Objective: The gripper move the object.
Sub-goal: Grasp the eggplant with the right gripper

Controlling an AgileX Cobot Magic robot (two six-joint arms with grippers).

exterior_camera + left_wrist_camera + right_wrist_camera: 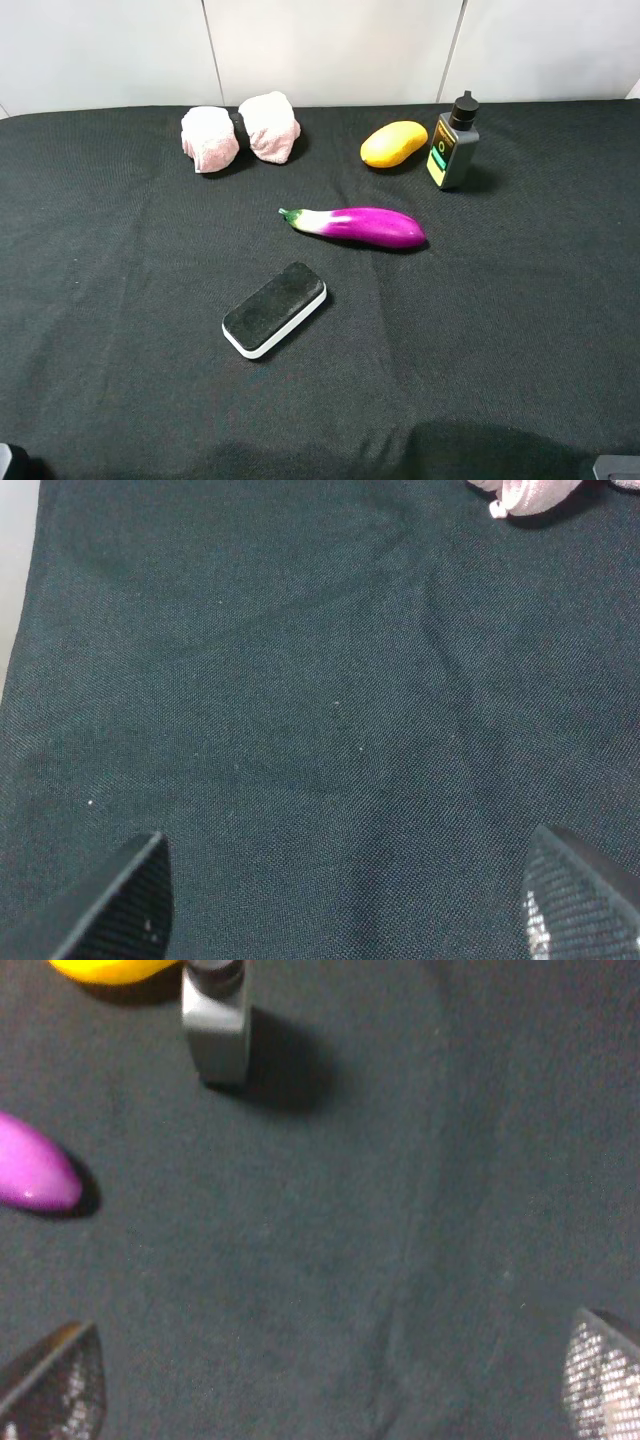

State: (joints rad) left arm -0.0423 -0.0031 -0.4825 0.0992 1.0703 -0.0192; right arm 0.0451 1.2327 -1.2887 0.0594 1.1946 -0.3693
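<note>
Glossy purple toy eggplant [355,226] mid-table on black cloth [120,300], long axis crosswise, green stem leftward, blunt end rightward. Right black two-fingered gripper [325,1380] spread wide and empty, blunt end just ahead, probably nearer. Left gripper [355,905] likewise spread over bare cloth.

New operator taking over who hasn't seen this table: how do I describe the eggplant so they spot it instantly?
On the black cloth, look near the middle, between the yellow mango at the back and the black-topped eraser nearer the front. The eggplant lies there on its side. It is the only long, glossy purple thing, fading to white at a small green stem.
</note>
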